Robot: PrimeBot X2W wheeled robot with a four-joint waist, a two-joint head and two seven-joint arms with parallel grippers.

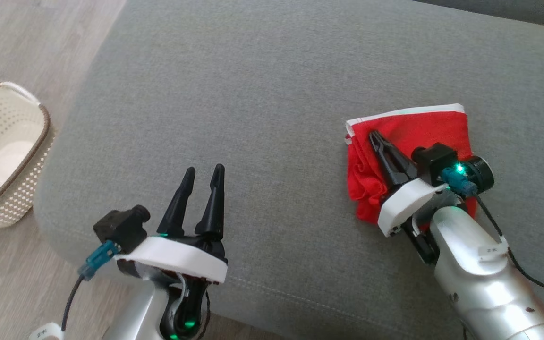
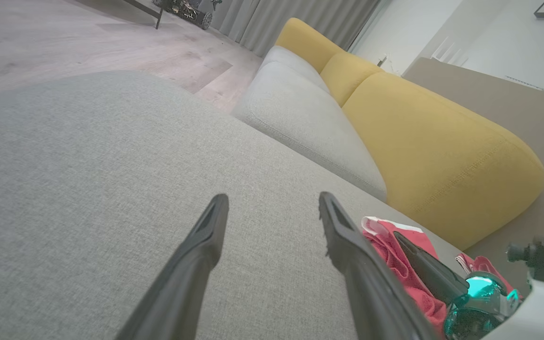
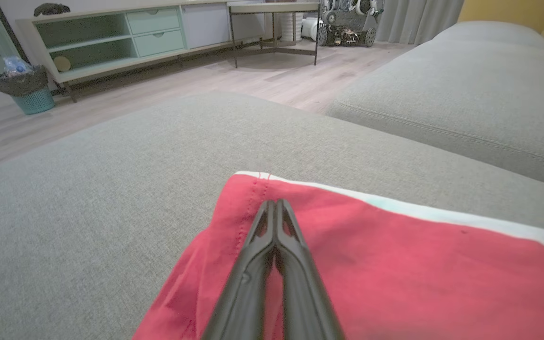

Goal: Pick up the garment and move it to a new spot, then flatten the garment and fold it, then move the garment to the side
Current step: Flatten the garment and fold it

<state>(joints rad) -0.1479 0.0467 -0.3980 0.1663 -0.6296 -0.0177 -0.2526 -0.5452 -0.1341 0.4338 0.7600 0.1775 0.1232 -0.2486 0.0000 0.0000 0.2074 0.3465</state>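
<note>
A red garment (image 1: 418, 127) with a white band along its far edge lies folded on the grey cushion (image 1: 253, 85), right of the middle. My right gripper (image 1: 374, 136) is shut. Its fingers lie over the garment's left part and point at the far-left corner, with no cloth seen pinched between them. In the right wrist view the shut tips (image 3: 276, 204) sit just short of the garment's (image 3: 395, 264) stitched corner. My left gripper (image 1: 204, 169) stands open over bare cushion near the front edge, well left of the garment. The left wrist view shows its open fingers (image 2: 273, 198) and the garment (image 2: 385, 236) at right.
A cream woven basket (image 1: 7, 141) stands on the wood floor left of the cushion. Beyond the cushion are a grey sofa seat (image 2: 300, 108) and yellow backrests (image 2: 442, 156). A low cabinet (image 3: 111, 38) and a small bin (image 3: 26, 89) stand across the room.
</note>
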